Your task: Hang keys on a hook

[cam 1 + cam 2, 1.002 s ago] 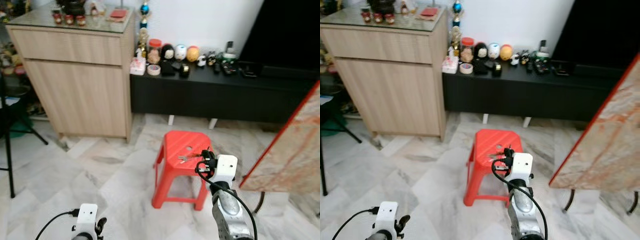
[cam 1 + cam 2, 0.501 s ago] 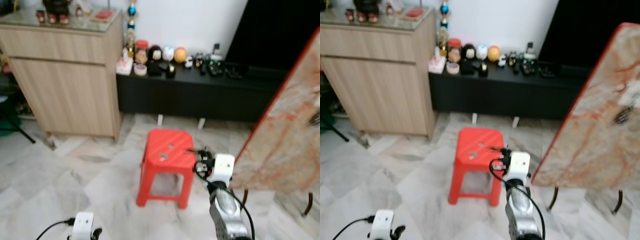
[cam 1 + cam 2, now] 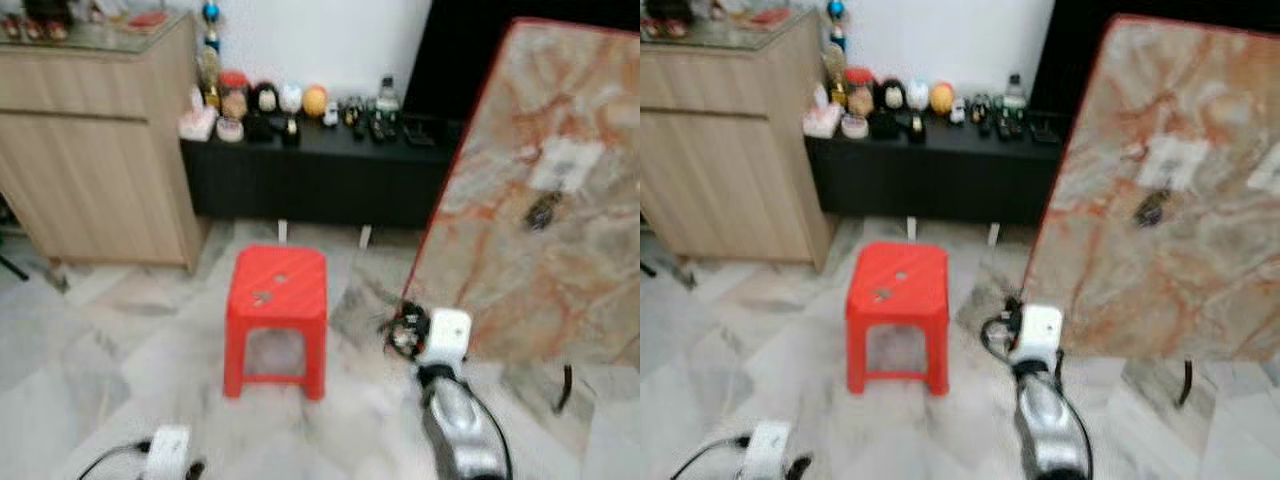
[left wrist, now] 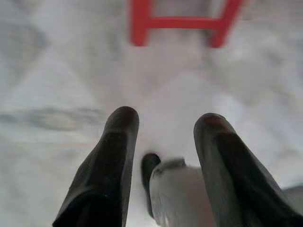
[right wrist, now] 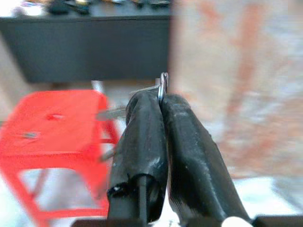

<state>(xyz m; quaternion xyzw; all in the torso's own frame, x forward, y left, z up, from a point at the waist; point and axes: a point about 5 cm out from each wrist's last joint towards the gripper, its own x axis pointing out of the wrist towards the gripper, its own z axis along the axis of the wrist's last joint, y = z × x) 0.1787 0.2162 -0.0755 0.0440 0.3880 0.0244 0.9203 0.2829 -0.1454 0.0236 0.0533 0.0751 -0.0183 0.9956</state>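
1. Keys (image 5: 158, 92) sat pinched between the closed fingers of the right pincer (image 5: 161, 101), a metal ring poking out past the fingertips and a blade or two sticking sideways.
2. Judged by look, they were light, hard and slick; the loose blades would swing, so the ring was the sensible place to grip and the part to slip over a hook.
3. The right wrist view alone showed that grip; the eye views gave only a blurred dark clump at the right pincer (image 3: 405, 330), held up between the red stool (image 3: 276, 300) and the leaning marble-patterned board (image 3: 540, 200).
4. The eye views showed a small dark thing on the board (image 3: 543, 210), possibly a hook with something on it; blur left that unsure.
5. The left pincer (image 4: 163, 137) hung low over the floor (image 4: 57, 71), its fingers set apart and holding nothing.
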